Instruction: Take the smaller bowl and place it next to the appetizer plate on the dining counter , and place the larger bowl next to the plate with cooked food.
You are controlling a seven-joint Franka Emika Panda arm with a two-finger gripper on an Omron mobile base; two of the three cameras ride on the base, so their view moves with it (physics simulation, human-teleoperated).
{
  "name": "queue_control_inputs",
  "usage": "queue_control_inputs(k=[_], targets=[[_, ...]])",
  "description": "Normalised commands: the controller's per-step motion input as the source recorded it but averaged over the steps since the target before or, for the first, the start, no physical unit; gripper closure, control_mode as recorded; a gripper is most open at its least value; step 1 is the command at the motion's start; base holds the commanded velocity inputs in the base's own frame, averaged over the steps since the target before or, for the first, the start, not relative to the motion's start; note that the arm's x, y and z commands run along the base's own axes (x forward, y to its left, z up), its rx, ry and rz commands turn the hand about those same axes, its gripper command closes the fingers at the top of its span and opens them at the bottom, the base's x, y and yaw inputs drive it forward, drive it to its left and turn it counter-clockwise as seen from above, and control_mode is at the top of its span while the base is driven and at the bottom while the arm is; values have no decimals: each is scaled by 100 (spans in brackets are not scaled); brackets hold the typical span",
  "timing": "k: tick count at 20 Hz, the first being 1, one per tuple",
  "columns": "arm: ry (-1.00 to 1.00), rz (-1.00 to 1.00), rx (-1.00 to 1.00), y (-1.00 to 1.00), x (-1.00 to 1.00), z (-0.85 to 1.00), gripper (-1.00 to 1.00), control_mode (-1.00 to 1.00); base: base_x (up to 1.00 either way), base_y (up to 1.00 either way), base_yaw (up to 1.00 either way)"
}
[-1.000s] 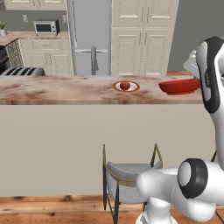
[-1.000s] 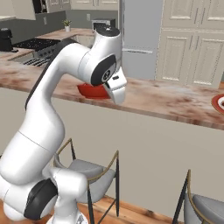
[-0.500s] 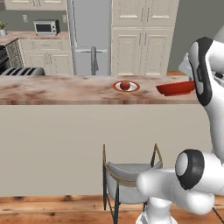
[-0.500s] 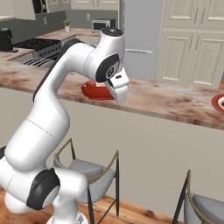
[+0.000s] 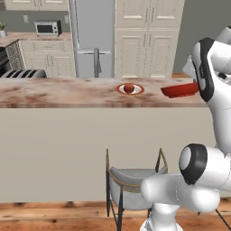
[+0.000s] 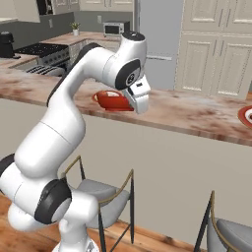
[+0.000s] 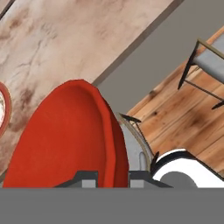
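Left base view: you are on the first half of the task, carrying the red bowl (image 5: pixel 180 90) toward the plate (image 5: pixel 130 89) on the counter (image 5: pixel 58 92). The bowl sits low over the marble top, to the right of the plate with bare stone between them. Its far end runs behind the arm, so you cannot read the grip from here. To finish, you need to bring the bowl closer to the plate, settle it flat and let go without nudging the plate.

Right base view: here you see what the left one hides, the wrist reaching down onto the bowl's (image 6: pixel 113 100) near side, close to the counter's front edge. Whether the bowl already rests on the marble or hangs just above it is hard to tell at this angle. A second red-rimmed plate (image 6: pixel 245 116) shows at the far right edge.

Hand view: the gripper (image 7: pixel 113 177) is pinched on the bowl's (image 7: pixel 65 140) rim, one finger inside and one outside. The plate's red edge (image 7: pixel 6 109) peeks in at the left, near the bowl, and a stool (image 7: pixel 205 61) stands on the wood floor (image 7: pixel 175 113) beyond the counter's edge.
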Motion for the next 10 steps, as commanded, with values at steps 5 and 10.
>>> queue_control_inputs(k=[5, 10], targets=[[-1, 0, -4, 0, 33, -37, 100, -100, 0, 0, 0], [-7, 0, -6, 0, 40, -37, 100, -100, 0, 0, 0]])
